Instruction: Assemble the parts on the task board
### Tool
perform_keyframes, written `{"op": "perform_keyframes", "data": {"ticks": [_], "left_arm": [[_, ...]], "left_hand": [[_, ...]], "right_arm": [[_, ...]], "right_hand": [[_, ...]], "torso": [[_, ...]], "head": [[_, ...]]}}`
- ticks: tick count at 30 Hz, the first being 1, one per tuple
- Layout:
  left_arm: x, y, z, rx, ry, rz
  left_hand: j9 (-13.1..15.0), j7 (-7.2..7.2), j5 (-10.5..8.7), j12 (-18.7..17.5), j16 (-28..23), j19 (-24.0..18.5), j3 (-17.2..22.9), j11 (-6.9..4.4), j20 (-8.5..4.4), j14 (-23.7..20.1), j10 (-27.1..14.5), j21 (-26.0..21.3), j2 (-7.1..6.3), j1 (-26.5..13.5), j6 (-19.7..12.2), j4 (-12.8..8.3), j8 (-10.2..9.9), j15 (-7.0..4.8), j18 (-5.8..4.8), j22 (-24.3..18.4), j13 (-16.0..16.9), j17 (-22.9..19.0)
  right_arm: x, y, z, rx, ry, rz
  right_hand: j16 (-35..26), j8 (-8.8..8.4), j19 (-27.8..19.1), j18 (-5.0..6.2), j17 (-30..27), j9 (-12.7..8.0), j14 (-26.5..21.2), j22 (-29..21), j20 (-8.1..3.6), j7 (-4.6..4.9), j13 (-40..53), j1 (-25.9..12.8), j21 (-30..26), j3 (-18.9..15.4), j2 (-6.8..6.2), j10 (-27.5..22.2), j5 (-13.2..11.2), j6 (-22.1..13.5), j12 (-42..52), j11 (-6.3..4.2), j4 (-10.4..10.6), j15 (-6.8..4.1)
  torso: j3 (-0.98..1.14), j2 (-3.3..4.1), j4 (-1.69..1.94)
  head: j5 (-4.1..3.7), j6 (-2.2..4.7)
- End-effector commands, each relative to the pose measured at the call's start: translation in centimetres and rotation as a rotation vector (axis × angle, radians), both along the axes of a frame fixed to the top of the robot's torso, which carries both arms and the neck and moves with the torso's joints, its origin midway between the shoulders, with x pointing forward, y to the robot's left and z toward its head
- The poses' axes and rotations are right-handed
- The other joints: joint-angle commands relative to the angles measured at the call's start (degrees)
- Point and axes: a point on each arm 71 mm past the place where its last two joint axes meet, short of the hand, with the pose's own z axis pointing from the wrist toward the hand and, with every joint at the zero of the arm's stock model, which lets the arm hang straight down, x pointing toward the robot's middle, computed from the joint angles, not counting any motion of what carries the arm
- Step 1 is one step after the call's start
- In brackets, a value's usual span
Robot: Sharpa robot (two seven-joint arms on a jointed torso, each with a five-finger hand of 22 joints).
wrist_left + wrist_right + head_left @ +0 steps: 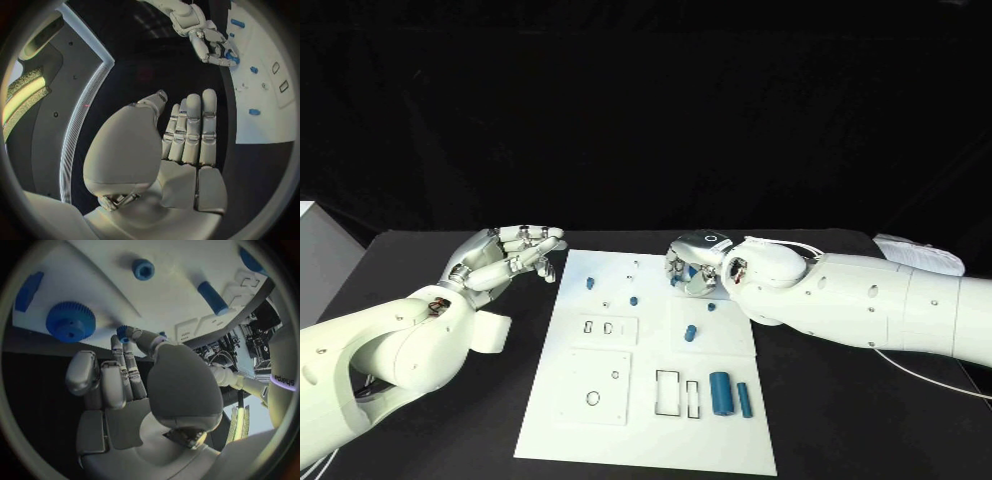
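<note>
Blue parts [723,393] lie near the task board [646,440] front edge.
Right robot hand [692,265] pinches a small blue part [123,332] at the board's far edge; left robot hand [506,256] hovers released over the counter [430,260].

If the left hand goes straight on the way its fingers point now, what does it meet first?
Probably nothing: the left hand points past the task board corner over bare black table, though depth is unclear.

Head camera overlooking task board [574,400], wrist cameras close behind hands
</note>
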Motion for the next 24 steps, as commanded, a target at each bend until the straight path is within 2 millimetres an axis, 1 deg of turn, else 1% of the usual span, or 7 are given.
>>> {"op": "perform_keyframes", "data": {"ticks": [1, 3, 7, 8, 16, 21, 24], "left_arm": [[0.0, -0.2, 0.2, -0.009, -0.007, -0.011], [0.0, -0.2, 0.2, -0.01, -0.007, -0.011], [0.0, -0.2, 0.2, -0.011, -0.008, -0.013], [0.0, -0.3, 0.2, -0.011, -0.008, -0.013], [0.0, -0.3, 0.2, -0.012, -0.009, -0.014], [-0.1, -0.4, 0.2, -0.013, -0.009, -0.015], [-0.1, -0.4, 0.3, -0.013, -0.009, -0.016]], "left_hand": [[-0.03, -0.01, -0.15, -0.38, 0.3, -0.26, 0.25, -0.05, 0.05, -0.15, -0.51, 0.21, -0.23, -0.12, -0.45, -0.02, -0.12, 0.12, 0.72, 0.05, -0.06, 0.09], [-0.04, -0.01, -0.14, -0.4, 0.32, -0.35, 0.36, -0.04, 0.07, -0.17, -0.55, 0.32, -0.2, -0.06, -0.51, -0.1, -0.15, 0.13, 0.73, 0.13, -0.06, 0.08], [-0.04, -0.01, -0.14, -0.4, 0.32, -0.35, 0.36, -0.04, 0.07, -0.17, -0.55, 0.32, -0.2, -0.06, -0.51, -0.1, -0.15, 0.13, 0.73, 0.13, -0.06, 0.08], [-0.04, -0.01, -0.14, -0.4, 0.32, -0.35, 0.36, -0.04, 0.07, -0.17, -0.55, 0.32, -0.2, -0.06, -0.51, -0.1, -0.15, 0.13, 0.73, 0.13, -0.06, 0.08], [-0.05, 0.01, -0.15, -0.44, 0.4, -0.63, 0.64, -0.02, 0.1, -0.24, -0.63, 0.73, -0.4, 0.29, -0.62, -0.56, -0.22, 0.13, 0.75, 0.4, -0.06, 0.08], [-0.04, 0.01, -0.15, -0.44, 0.4, -0.66, 0.66, -0.02, 0.11, -0.25, -0.64, 0.78, -0.42, 0.3, -0.62, -0.6, -0.22, 0.14, 0.75, 0.43, -0.06, 0.08], [-0.04, 0.01, -0.15, -0.44, 0.4, -0.66, 0.66, -0.02, 0.11, -0.25, -0.64, 0.78, -0.42, 0.3, -0.62, -0.6, -0.22, 0.14, 0.75, 0.43, -0.06, 0.08]], "right_arm": [[0.0, 0.2, 0.6, 0.033, -0.059, -0.015], [0.1, 0.4, 0.7, 0.04, -0.073, -0.022], [0.5, 0.9, 1.0, 0.05, -0.097, -0.036], [0.6, 1.1, 1.0, 0.053, -0.104, -0.041], [1.3, 2.4, 1.4, 0.07, -0.15, -0.053], [1.6, 3.3, 1.6, 0.079, -0.167, -0.053], [1.7, 3.8, 1.7, 0.085, -0.178, -0.058]], "right_hand": [[0.33, 0.26, 0.41, -1.2, 0.01, 0.04, 1.91, 0.12, -0.15, 0.05, 1.01, 1.69, 0.3, 0.22, 1.07, 3.04, -0.17, 0.44, 0.24, -2.62, -0.07, -0.49], [0.35, 0.27, 0.42, -1.2, 0.04, 0.07, 1.92, 0.14, -0.16, 0.05, 1.02, 1.7, 0.31, 0.21, 1.05, 3.04, -0.16, 0.43, 0.23, -2.62, -0.1, -0.5], [0.27, 0.28, 0.38, -1.2, -0.2, 0.22, 1.87, 0.16, -0.21, 0.06, 1.04, 1.82, 0.33, 0.3, 0.94, 3.05, -0.01, 0.29, 0.12, -2.62, -0.29, -0.53], [0.27, 0.28, 0.38, -1.2, -0.2, 0.22, 1.87, 0.16, -0.21, 0.06, 1.04, 1.82, 0.33, 0.3, 0.94, 3.05, -0.01, 0.29, 0.12, -2.62, -0.29, -0.53], [0.28, 0.24, 0.34, -1.2, -0.28, 0.38, 1.83, 0.23, -0.25, 0.12, 1.05, 1.87, 0.37, 0.38, 0.76, 2.99, 0.16, 0.05, -0.04, -2.57, -0.46, -0.52], [0.3, 0.23, 0.33, -1.2, -0.25, 0.42, 1.84, 0.24, -0.25, 0.14, 1.05, 1.83, 0.38, 0.38, 0.73, 2.97, 0.18, -0.01, -0.08, -2.54, -0.46, -0.51], [0.32, 0.2, 0.33, -1.21, -0.24, 0.46, 1.84, 0.27, -0.25, 0.15, 1.05, 1.86, 0.39, 0.43, 0.71, 2.93, 0.2, -0.1, -0.14, -2.53, -0.51, -0.5]], "torso": [[-0.09, -0.05, -0.02], [-0.06, 0.05, 0.04], [-0.11, 0.15, 0.16], [-0.15, 0.1, 0.2], [-0.13, 0.29, 0.31], [-0.02, 0.45, 0.28], [-0.07, 0.58, 0.42]], "head": [[0.05, 0.26], [-0.09, 0.5], [-0.16, 0.76], [-0.14, 0.74], [0.02, 0.82], [0.19, 0.8], [0.14, 0.8]]}}
